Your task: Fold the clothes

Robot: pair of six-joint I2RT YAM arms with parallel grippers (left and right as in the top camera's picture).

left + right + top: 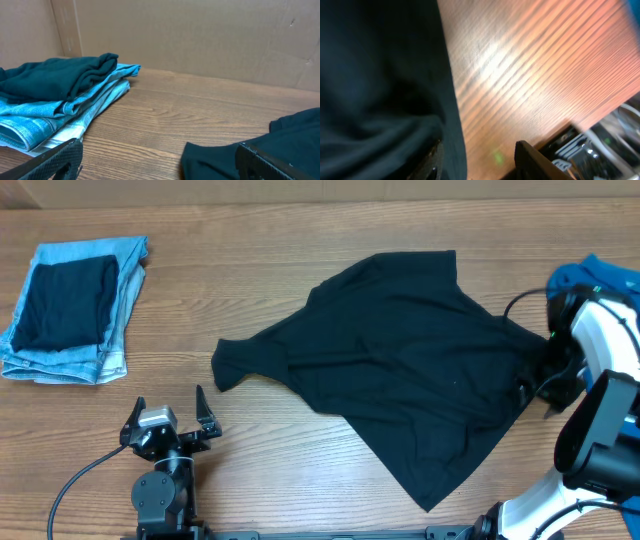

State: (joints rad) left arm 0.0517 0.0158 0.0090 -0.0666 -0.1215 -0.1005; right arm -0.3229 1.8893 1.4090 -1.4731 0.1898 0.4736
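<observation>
Left gripper [168, 412] stands spread, empty. Shirt [400, 380] lies rumpled mid-table, towards the right: likely light, limp, prone to bunching, best pinched at a hem corner. Right gripper [482, 152], jaws parted, sits at its right edge

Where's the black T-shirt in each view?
Overhead: black T-shirt spread out, centre to right.
Left wrist: only the shirt's edge, bottom right.
Right wrist: shirt fills the left side.
Shared landmark: the wooden table, bare beside the shirt in all three.
</observation>
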